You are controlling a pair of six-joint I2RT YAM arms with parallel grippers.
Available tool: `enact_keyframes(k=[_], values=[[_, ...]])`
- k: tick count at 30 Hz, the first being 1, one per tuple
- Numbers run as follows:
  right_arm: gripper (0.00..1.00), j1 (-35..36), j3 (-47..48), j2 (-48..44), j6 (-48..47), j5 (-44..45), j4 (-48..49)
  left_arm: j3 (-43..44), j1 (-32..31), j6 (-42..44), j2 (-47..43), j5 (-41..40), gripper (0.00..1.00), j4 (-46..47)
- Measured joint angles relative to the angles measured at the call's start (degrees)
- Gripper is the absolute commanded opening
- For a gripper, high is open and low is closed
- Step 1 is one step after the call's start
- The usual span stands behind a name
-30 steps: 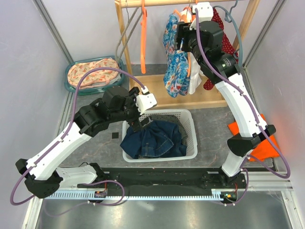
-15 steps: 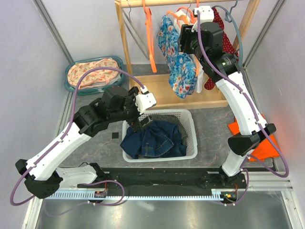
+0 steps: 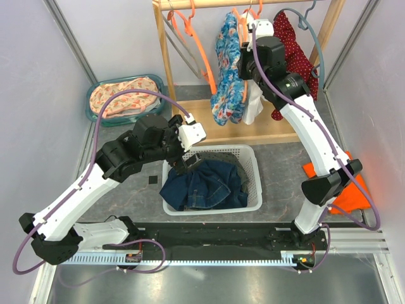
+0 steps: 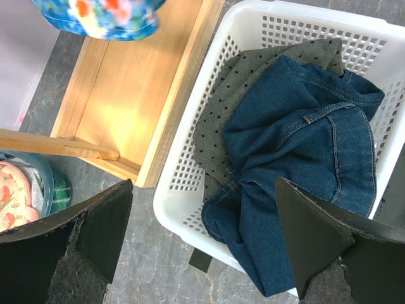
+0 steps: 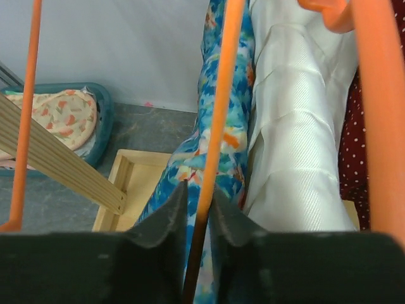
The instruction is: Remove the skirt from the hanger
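Note:
The skirt (image 3: 226,69) is blue with a floral print and hangs from an orange hanger (image 3: 242,28) on the wooden rail. My right gripper (image 3: 245,63) is up against it. In the right wrist view its jaws (image 5: 197,209) have closed on a thin orange bar of the hanger (image 5: 221,114), with the skirt (image 5: 180,168) just behind. My left gripper (image 3: 185,162) hovers open over the far-left corner of the white basket (image 3: 255,166). In the left wrist view, nothing sits between its fingers (image 4: 202,240).
Blue jeans (image 4: 297,164) and a dotted grey cloth lie in the basket (image 4: 180,209). A white garment (image 5: 297,158) and a red dotted one (image 3: 294,54) hang beside the skirt. An empty orange hanger (image 3: 199,50), a teal basin (image 3: 123,98) and an orange cloth (image 3: 354,190) are around.
The right gripper's jaws have closed on the orange hanger bar. The skirt swung on the rail and the empty orange hanger swung right. The left arm stayed still.

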Motion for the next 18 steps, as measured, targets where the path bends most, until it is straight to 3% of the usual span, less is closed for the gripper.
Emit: enact_keyframes(k=[1,2,7,18], values=[[0.12,0.0,-0.3,0.0,0.0,0.0,-0.2,0.0,0.0,0.0,0.0,0.0,1.00,0.0],[0.01,0.0,-0.3,0.0,0.0,0.3,-0.3,0.0,0.0,0.0,0.0,0.0,1.00,0.0],[0.00,-0.3,0.2,0.1,-0.2,-0.3,-0.5,0.0,0.0,0.0,0.0,0.0,1.00,0.0],[0.00,0.2,11.4,1.7,-0.5,-2.8,-5.5,0.0,0.1,0.0,0.0,-0.5,1.00,0.1]])
